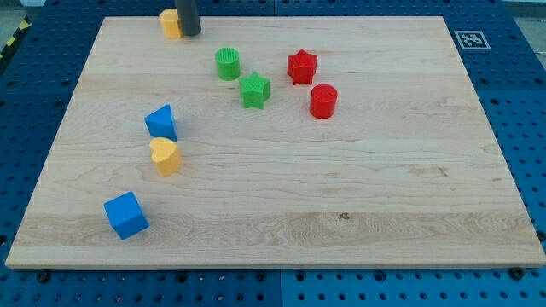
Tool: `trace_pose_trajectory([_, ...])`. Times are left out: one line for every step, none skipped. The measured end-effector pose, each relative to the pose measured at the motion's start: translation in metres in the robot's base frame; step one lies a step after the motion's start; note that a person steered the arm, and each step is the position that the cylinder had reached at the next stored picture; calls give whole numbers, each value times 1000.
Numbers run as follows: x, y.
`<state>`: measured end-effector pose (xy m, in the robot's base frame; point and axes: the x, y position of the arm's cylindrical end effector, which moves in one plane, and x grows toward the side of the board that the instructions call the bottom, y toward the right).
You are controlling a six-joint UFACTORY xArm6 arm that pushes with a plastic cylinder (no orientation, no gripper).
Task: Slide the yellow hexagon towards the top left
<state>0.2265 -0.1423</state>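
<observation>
The yellow hexagon [171, 23] sits at the view's top edge of the wooden board [281, 196], left of centre. My tip [189, 32] is a dark rod that stands right against the hexagon's right side and hides part of it. The rod runs up out of the view's top.
A green cylinder [228, 64], a green star [254, 89], a red star [301, 66] and a red cylinder [323, 101] lie right of the tip. A blue triangular block [160, 122], a yellow heart [165, 156] and a blue cube [125, 215] lie at the view's left.
</observation>
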Motion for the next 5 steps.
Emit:
trace_pose_trajectory([-14,3])
trace_pose_trajectory([-32,1])
trace_pose_trajectory([-35,-15])
trace_pose_trajectory([-35,-44])
trace_pose_trajectory([-35,-54])
